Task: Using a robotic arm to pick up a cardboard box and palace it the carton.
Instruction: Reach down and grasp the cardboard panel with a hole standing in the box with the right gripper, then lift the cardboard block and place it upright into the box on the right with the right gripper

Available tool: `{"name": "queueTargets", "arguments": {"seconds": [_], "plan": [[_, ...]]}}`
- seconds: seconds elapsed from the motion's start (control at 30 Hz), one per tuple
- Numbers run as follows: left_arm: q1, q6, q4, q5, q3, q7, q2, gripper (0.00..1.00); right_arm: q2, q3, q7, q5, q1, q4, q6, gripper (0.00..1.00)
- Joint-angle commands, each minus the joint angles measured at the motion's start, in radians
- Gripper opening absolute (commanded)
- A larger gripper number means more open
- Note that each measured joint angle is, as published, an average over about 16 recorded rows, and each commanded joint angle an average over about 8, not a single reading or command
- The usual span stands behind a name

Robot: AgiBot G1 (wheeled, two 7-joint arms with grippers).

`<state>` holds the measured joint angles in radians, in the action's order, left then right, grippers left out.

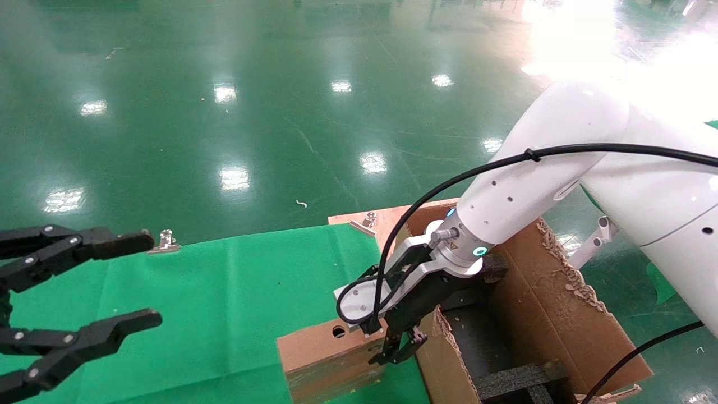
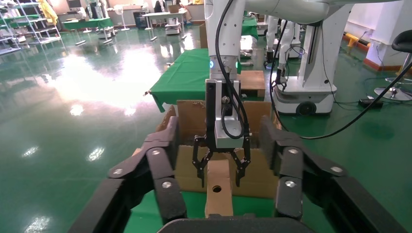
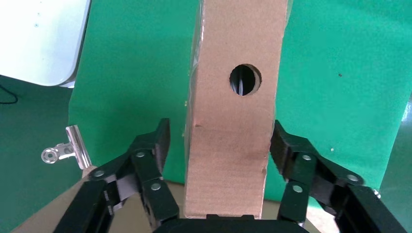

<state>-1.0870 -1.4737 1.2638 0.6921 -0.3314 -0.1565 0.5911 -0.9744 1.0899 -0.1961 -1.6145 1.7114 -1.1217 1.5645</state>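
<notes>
Our right arm (image 1: 561, 168), white and glossy, reaches down and inward; its right gripper (image 1: 399, 345) points downward, fingers (image 3: 150, 160) spread apart on either side, not closed. Our left gripper (image 1: 120, 280) hovers level at the left, black fingers (image 2: 160, 170) spread wide.

No words, numbers or brand names can be read anywhere in these pictures. The cardboard box (image 3: 228, 121) has plain brown sides with only a round hole. The carton (image 1: 555, 314) has no print on it. A tiny yellow sticker sits on the wrist of the robotic arm (image 1: 521, 191), but it is too small to read.
</notes>
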Motion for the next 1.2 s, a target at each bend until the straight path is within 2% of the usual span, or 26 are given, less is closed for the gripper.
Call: {"name": "queueTargets", "arguments": {"seconds": [0.03,0.5,0.7,0.9,1.2], "plan": [[0.0,0.0,0.0,0.0,0.0,0.0,0.0,1.0,0.0,-0.001,0.0,0.001,-0.001,0.0,0.0,0.0],[0.0,0.0,0.0,0.0,0.0,0.0,0.0,1.0,0.004,-0.004,-0.004,0.007,-0.001,0.002,-0.003,0.0],[0.0,0.0,0.0,0.0,0.0,0.0,0.0,1.0,0.026,-0.015,-0.015,0.028,0.03,0.023,-0.006,0.0],[0.0,0.0,0.0,0.0,0.0,0.0,0.0,1.0,0.067,-0.036,-0.014,0.067,0.125,0.07,0.007,0.0],[0.0,0.0,0.0,0.0,0.0,0.0,0.0,1.0,0.126,-0.016,0.021,0.129,0.338,0.165,0.023,0.0]]}}
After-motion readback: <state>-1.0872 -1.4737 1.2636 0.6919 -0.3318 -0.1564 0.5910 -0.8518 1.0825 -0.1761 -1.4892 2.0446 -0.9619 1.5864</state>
